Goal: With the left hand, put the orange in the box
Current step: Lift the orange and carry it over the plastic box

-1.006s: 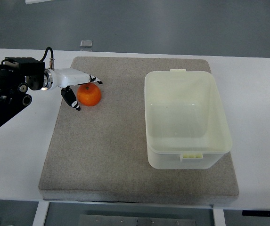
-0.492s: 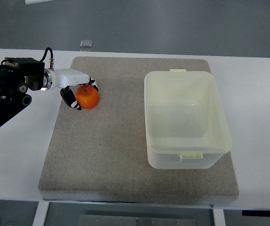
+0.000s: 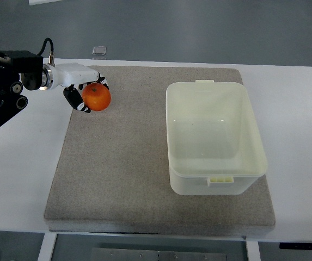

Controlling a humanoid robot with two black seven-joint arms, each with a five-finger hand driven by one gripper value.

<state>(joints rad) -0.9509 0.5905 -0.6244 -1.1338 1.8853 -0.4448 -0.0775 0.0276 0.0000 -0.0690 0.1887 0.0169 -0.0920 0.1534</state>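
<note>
1 orange [image 3: 96, 96], 1 box [image 3: 215, 174], 1 mat [image 3: 123, 174]

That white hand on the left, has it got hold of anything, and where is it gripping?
Yes: the left hand is closed on the orange, its dark-tipped fingers wrapped around the fruit's left side and top.

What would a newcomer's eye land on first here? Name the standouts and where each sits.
First, the round bright orange fruit, gripped by the left robot hand over the far-left corner of the grey felt mat. Next, the pale translucent plastic box, open and empty, on the mat's right side. The black left arm comes in from the left edge over the white table.
</note>
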